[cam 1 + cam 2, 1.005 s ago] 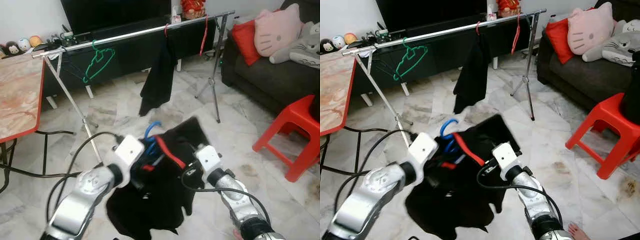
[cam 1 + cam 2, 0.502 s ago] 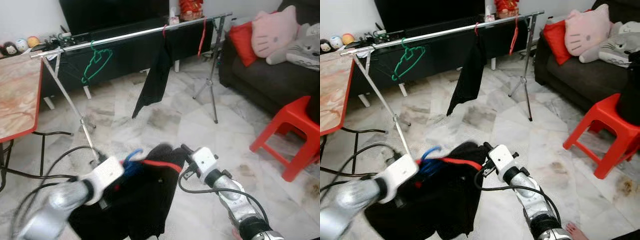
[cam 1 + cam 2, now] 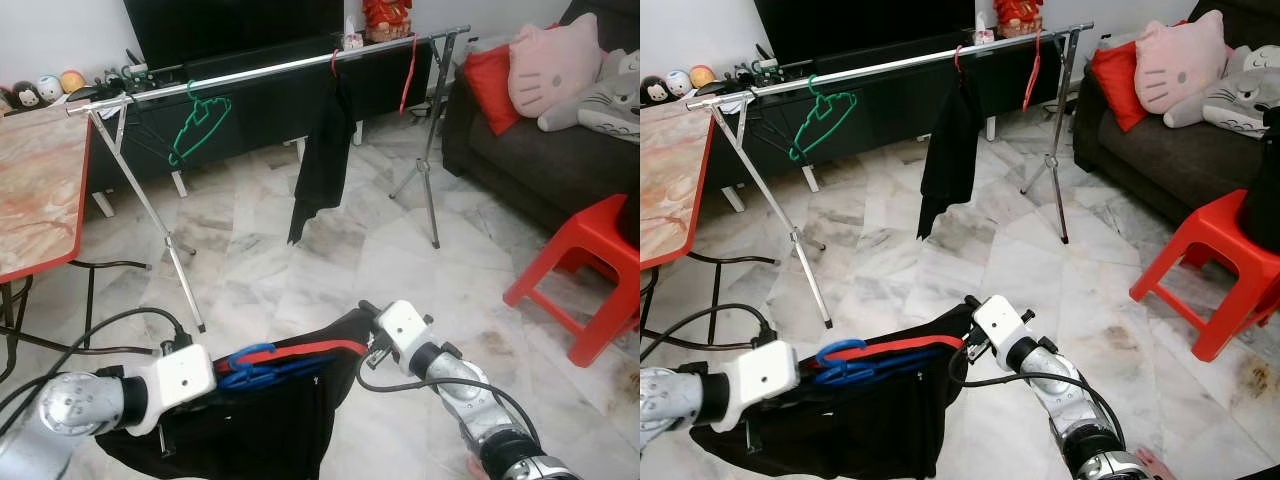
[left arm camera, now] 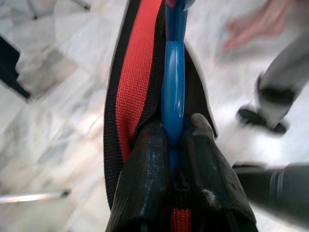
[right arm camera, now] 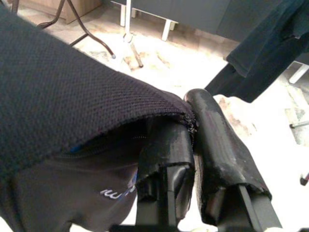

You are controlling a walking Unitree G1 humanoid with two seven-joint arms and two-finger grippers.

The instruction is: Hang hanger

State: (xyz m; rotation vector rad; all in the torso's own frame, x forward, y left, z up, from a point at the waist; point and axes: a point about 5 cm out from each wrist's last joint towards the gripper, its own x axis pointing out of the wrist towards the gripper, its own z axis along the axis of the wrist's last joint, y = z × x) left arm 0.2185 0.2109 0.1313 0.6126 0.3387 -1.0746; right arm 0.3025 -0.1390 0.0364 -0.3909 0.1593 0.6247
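Two grippers share the work in the lower part of the frame. The left gripper (image 4: 171,145) has its fingers pressed narrow on the blue hanger (image 3: 250,362), which lies nearly flat at the lower left centre. A black garment with a red band (image 3: 300,352) is not yet on this hanger and hangs down from the grippers toward the bottom edge. The right gripper (image 5: 193,126), at the lower centre, pinches the far edge of the same cloth between its fingers, so the garment is stretched between the two arms.

In my judgement the task is about half done. The garment seems not yet mounted on the hanger, and the hanger is low, near the floor, and well apart from the rail. What is left is to put the hanger into the garment, raise it, bring the hook over the bar and let go.

Farther up, the silver clothes rail (image 3: 280,68) crosses the upper part of the frame. A green hanger (image 3: 196,125) hangs on it at the upper left, a black garment (image 3: 325,150) at the upper centre, and a red hanger (image 3: 408,72) to the right of that. There is free bar between them.

On the cloth in the right wrist view there is small white printing (image 5: 116,192), too blurred to read.
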